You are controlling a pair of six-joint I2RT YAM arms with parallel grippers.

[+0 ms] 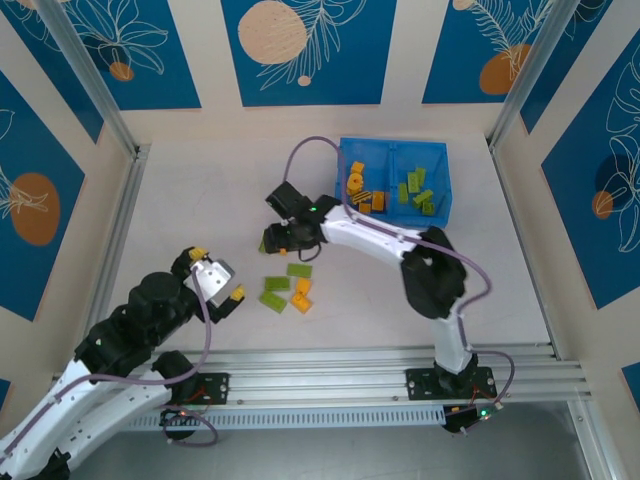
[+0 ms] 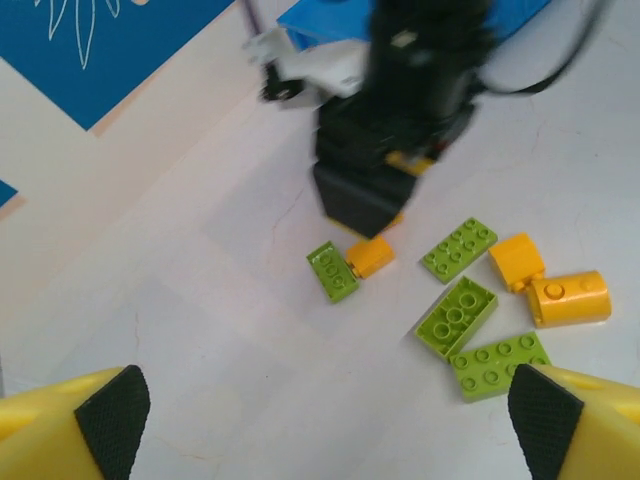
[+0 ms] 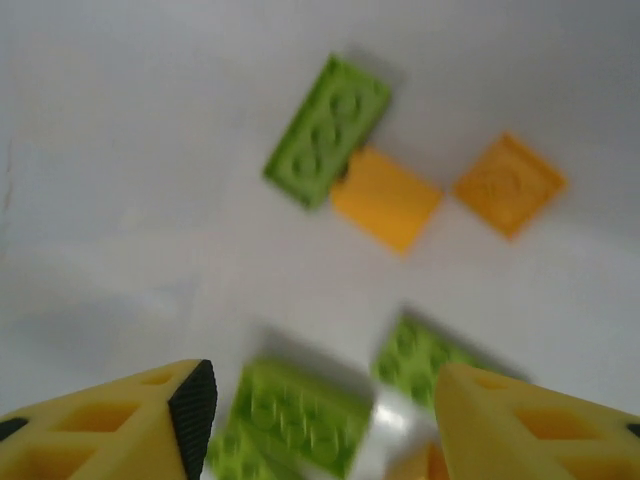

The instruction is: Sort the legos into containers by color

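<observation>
The loose legos (image 1: 298,270) lie scattered on the bench (image 1: 200,200) at the middle of the top view. Green and orange are mixed there, well apart from the blue bin (image 1: 395,147) at upper right. The bin shows the sorting rule: orange bricks (image 1: 357,182) sit in its left compartment (image 1: 372,160) and green bricks (image 1: 415,188) in its right compartment (image 1: 435,165).

The right claw (image 3: 322,405) hangs low over the left end of the pile with its fingers apart. A blurred green brick (image 3: 290,415) lies beneath the gap, but I cannot tell whether the fingers touch it. Judging by that pose, it is set to pick a green piece bound for the right compartment.

The left claw (image 1: 218,276) sits at lower left, spread wide and empty, probably held back to stay clear of its partner's work.
</observation>
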